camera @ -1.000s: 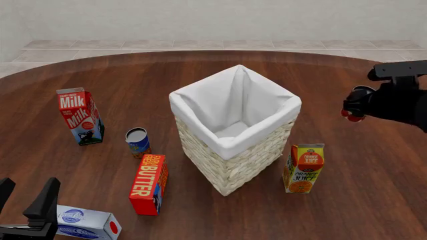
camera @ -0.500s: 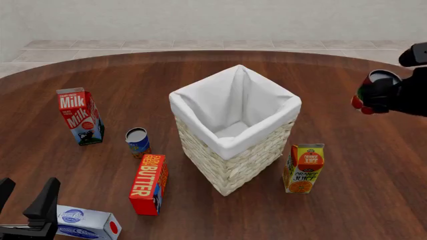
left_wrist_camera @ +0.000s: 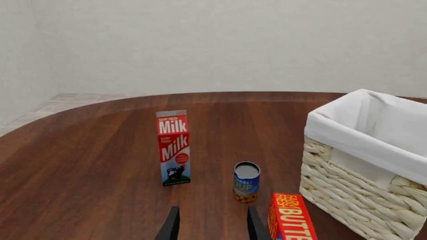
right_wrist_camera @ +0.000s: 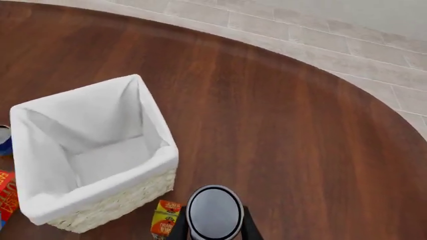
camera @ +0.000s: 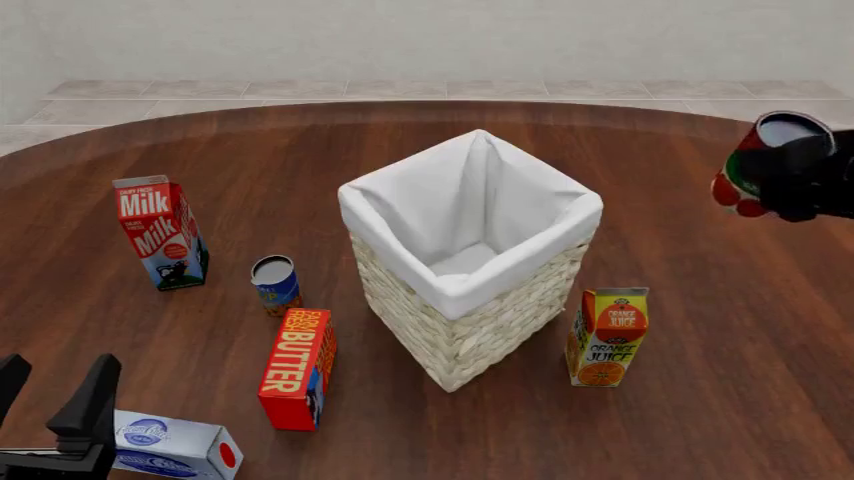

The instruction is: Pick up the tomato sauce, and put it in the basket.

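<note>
Nearest, the left pincer (camera: 54, 420) rests low with its fingers apart and nothing between them, out of the way. Mid-surface, the basket (camera: 461, 335) stands upright, its white lining bare inside. Farther right, the right pincer (camera: 787, 180) is clamped on the tomato sauce (camera: 781, 135), held high above the surface, likely so it clears the rim.

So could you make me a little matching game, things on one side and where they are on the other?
Things:
1. tomato sauce
2. butter box
3. milk carton
4. orange juice carton

Places:
A. standing far left of the basket
B. held up by the right hand
C. lying left of the basket's base
D. standing right of the basket's base

Pairs: 1-B, 2-C, 3-A, 4-D
</note>
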Tool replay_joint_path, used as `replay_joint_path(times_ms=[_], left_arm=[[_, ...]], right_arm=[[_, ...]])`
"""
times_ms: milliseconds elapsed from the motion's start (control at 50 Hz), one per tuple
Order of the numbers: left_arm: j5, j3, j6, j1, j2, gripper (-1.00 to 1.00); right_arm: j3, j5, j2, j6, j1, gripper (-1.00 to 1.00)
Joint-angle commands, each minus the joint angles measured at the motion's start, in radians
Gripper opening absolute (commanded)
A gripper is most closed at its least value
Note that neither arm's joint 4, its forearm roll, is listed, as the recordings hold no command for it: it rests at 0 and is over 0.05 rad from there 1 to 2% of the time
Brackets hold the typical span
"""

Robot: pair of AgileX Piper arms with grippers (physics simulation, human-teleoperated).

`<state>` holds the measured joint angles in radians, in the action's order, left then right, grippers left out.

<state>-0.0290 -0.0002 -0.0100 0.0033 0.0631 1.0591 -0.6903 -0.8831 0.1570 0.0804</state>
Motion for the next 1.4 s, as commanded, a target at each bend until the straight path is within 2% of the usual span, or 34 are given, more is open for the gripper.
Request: replay_joint_path(times_ms=[20, 200, 520, 1020, 1400], left_arm=[[0.001, 0.0, 0.0, 0.0, -0.001, 1.0], [0.006, 0.0, 0.0, 0.0, -0.006, 1.0], [-0.001, 0.0, 0.0, 0.0, 0.001, 1.0], [-0.01, 0.0, 0.0, 0.0, 0.01, 1.0], [0.002, 0.0, 0.0, 0.0, -0.002, 1.0]], right_arm=[[0.058, -0.061, 0.022, -0.006, 0.065, -1.0], [0.12, -0.112, 0.018, -0.008, 0.126, -1.0], [0.158, -0.113, -0.011, -0.006, 0.225, -1.0], [0.23, -0.023, -0.166, -0.043, 0.372, -1.0], [0.285, 0.015, -0.281, -0.037, 0.419, -1.0]])
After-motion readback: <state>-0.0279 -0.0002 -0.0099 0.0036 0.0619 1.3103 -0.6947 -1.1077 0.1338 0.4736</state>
